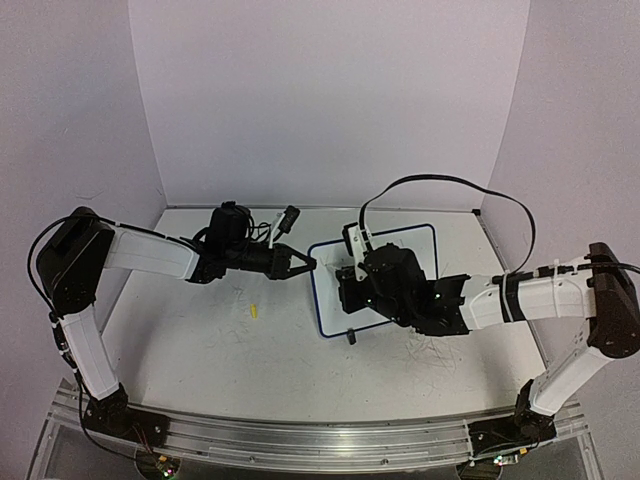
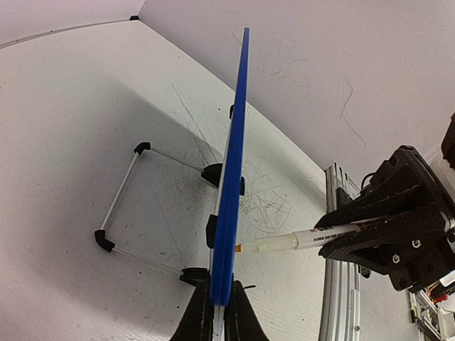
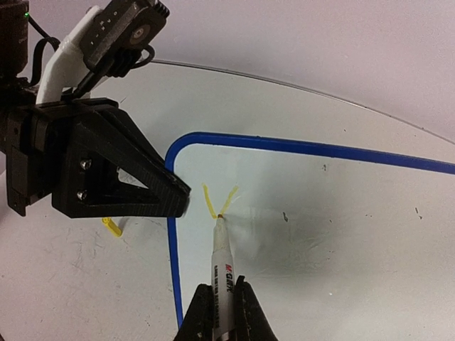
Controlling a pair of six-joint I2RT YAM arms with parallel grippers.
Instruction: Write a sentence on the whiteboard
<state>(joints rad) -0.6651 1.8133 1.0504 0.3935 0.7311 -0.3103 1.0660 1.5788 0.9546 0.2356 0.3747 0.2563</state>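
Observation:
The whiteboard [image 3: 334, 220] stands tilted on its feet, white with a blue rim [image 2: 232, 170]. My left gripper [image 2: 221, 282] is shut on the board's left edge, seen from above at the left gripper [image 1: 304, 263]. My right gripper [image 3: 222, 283] is shut on a white marker [image 3: 223, 266], whose tip touches the board near its upper left corner. Of the sentence, only a yellow V-shaped stroke [image 3: 210, 202] shows, right at the marker tip. In the left wrist view the marker [image 2: 298, 241] meets the board's face from the right.
A small yellow cap [image 1: 255, 311] lies on the table left of the board. The board's wire stand [image 2: 122, 206] reaches out behind it. White walls close in the table on three sides. An aluminium rail [image 2: 340, 284] runs along the near edge.

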